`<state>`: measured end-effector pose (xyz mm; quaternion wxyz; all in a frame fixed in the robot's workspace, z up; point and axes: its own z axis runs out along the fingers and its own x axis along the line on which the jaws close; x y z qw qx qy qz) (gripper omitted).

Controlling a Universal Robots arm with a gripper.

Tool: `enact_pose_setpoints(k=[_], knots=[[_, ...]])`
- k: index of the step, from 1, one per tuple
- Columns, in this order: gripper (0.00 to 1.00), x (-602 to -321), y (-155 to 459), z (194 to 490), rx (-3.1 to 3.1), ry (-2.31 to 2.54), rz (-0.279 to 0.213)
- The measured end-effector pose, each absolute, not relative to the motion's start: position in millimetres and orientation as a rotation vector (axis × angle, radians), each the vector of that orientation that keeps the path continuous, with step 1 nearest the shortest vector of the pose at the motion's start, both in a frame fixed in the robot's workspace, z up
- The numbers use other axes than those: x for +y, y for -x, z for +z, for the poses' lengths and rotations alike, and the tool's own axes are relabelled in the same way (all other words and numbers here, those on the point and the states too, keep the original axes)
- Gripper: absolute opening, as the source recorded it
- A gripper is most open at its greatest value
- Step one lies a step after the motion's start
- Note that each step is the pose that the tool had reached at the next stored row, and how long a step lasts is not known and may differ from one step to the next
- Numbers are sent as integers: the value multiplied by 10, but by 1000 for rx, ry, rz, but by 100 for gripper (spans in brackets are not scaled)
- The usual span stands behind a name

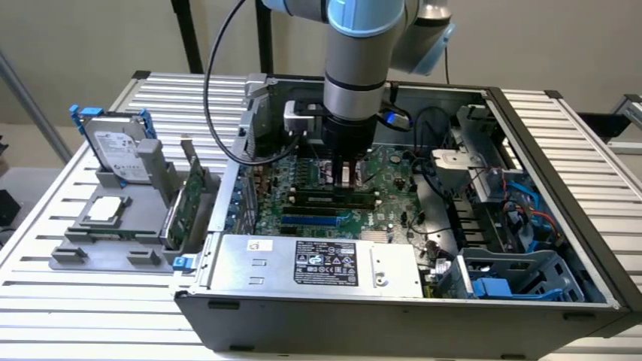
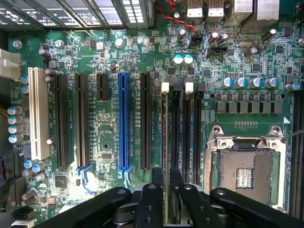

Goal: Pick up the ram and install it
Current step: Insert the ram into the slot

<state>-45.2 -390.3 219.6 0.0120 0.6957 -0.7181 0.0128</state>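
In the exterior view my gripper [image 1: 346, 174] reaches straight down into the open computer case [image 1: 542, 150], just above the motherboard [image 1: 392, 169]. From the wrist view the two black fingers [image 2: 156, 194] stand apart, with the ram [image 2: 166, 211] edge-on between them as a thin strip. The gripper [image 2: 167, 192] is open. The stick lines up lengthwise with the black memory slots [image 2: 183, 133], over the one with a white latch [image 2: 165, 87] at its far end. I cannot tell if the ram touches the slot.
A power supply [image 1: 321, 263] fills the case's front. The CPU socket [image 2: 244, 166] lies beside the memory slots, a blue slot [image 2: 124, 123] on the other side. At the exterior view's left, a grey holder [image 1: 75, 252] carries a hard drive [image 1: 119, 147], a chip [image 1: 105, 210] and a green expansion card [image 1: 191, 199].
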Motion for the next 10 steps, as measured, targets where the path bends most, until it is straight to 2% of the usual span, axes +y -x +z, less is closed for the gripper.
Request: enact_pose_setpoints(k=[7,8,10], knots=[[100,-3903,452,2387,-2241,-2171,34],[0,-3903,452,2422,-2242,-2172,33],[0,-3903,452,2466,-2243,-2173,30]])
